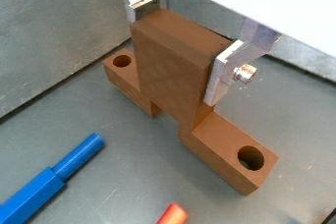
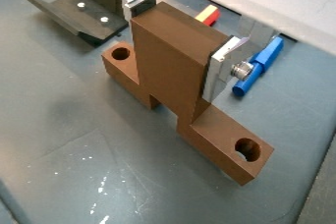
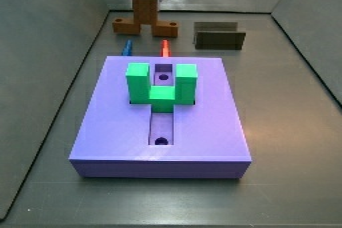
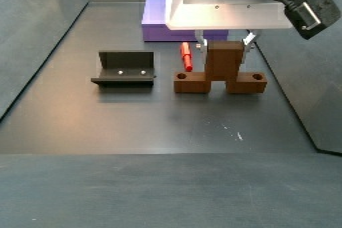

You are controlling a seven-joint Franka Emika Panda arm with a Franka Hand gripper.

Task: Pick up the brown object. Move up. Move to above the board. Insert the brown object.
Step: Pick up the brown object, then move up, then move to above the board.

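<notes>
Pictured on the dark grey counter: a matte brown blocky piece, long flat bar with a round hole near each end and a taller upright block rising from the middle, resting flat beside the far end of the large purple-blue rectangular board. Seen in both side views just off that board's short edge, not on it.

Lowered over the brown piece, the two-finger tool, its flat silver finger plates set on opposite faces of the upright block and pinching it, as both wrist views show. Above, the white wrist housing of the arm.

Atop the board, a green U-shaped block straddling a lengthwise groove with holes.

Between board and brown piece, lying on the counter: a blue stick-like piece and a red-orange one, both just beside the brown bar; blue and red also visible in a wrist view, and red next to the bar in a side view.

Well apart from the board, near the brown piece, the fixture, a dark L-shaped bracket on a base plate, likewise visible in a wrist view and in a side view.
</notes>
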